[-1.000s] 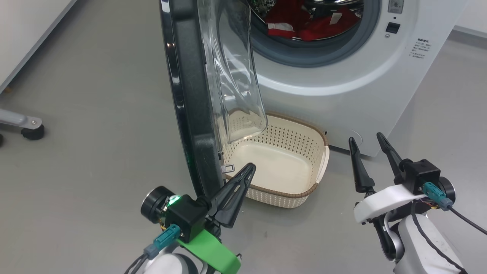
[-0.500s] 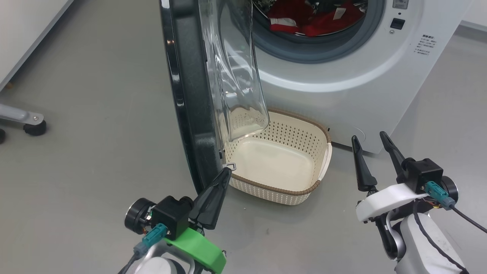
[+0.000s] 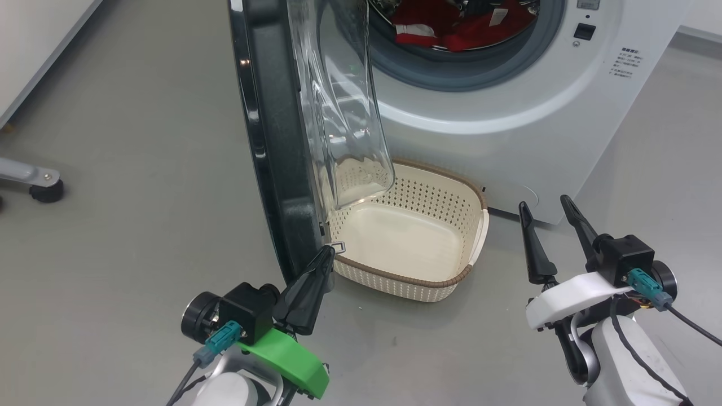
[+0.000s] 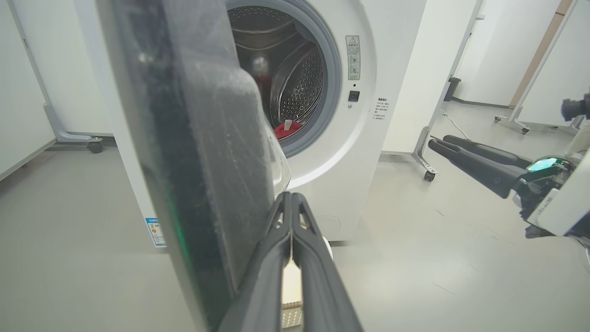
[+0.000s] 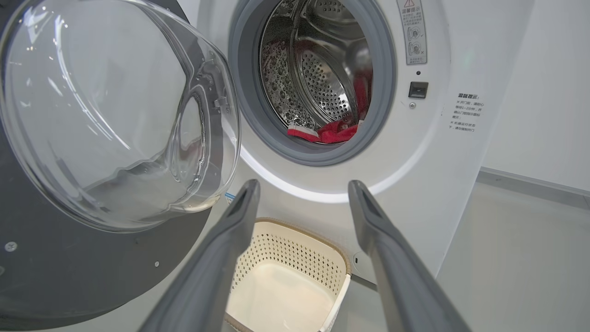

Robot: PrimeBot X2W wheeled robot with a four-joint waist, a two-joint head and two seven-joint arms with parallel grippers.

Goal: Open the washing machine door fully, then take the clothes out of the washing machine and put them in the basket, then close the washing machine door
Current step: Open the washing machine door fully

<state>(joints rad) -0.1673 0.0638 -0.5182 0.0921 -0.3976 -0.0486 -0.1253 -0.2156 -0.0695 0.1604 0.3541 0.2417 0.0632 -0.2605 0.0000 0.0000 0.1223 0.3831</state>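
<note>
I've drawn my left gripper, pinched together and empty, back beside the round black-rimmed glass door, which is wide open; my right gripper gapes empty.

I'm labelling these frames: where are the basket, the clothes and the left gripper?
the basket (image 3: 401, 241), head view, bare cream floor.
the clothes (image 3: 454, 38), head view, red fabric in the drum.
the left gripper (image 3: 326, 254), head view, between its closed fingertips.

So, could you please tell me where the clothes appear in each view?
Head view: clothes at top centre, inside the washing machine.
Left wrist view: clothes mid-picture, just right of the washing machine door.
Right wrist view: clothes just above centre, inside the machine.
Shared landmark: that open door.
</note>
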